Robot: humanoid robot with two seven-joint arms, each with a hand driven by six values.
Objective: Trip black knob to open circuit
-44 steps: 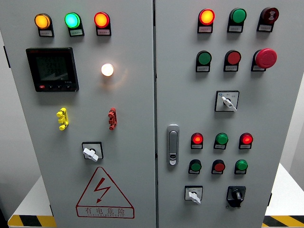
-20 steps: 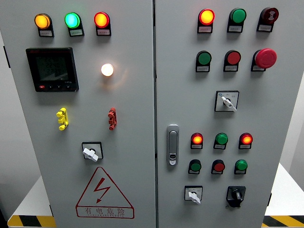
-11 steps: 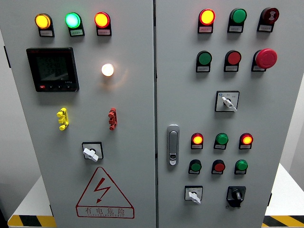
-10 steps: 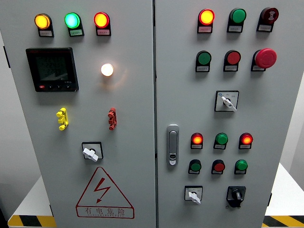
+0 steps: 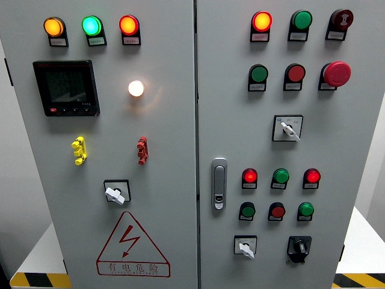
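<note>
Grey metal is filling nearly the whole view: a tall cabinet (image 5: 162, 150) with two doors meeting at a seam just left of the middle. The black knob (image 5: 299, 246) is sitting low on the right door, near its bottom right corner, beside a white-handled switch (image 5: 245, 247) to its left. No robot hand or arm is showing anywhere, so I cannot tell what the fingers are doing.

Above the black knob, three small buttons are lining up in a row: green (image 5: 247, 210), red (image 5: 277, 210) and green (image 5: 305, 209). Over those, three lamps are showing, a red one (image 5: 249, 176) glowing, a green one (image 5: 280, 176) and another red one (image 5: 311, 176). A metal door handle (image 5: 219, 183) is standing upright just right of the seam. Higher up, a second white-handled switch (image 5: 287, 128) is pointing down to the right, and a big red mushroom button (image 5: 336, 73) is sticking out near the right edge.

On the left door, orange (image 5: 53, 26), green (image 5: 91, 25) and red (image 5: 128, 24) lamps are glowing along the top. A dark meter screen (image 5: 66, 88) is sitting beneath them, with a white bulb (image 5: 136, 88) shining to its right. A red warning triangle (image 5: 132, 245) is marking the bottom of that door.
</note>
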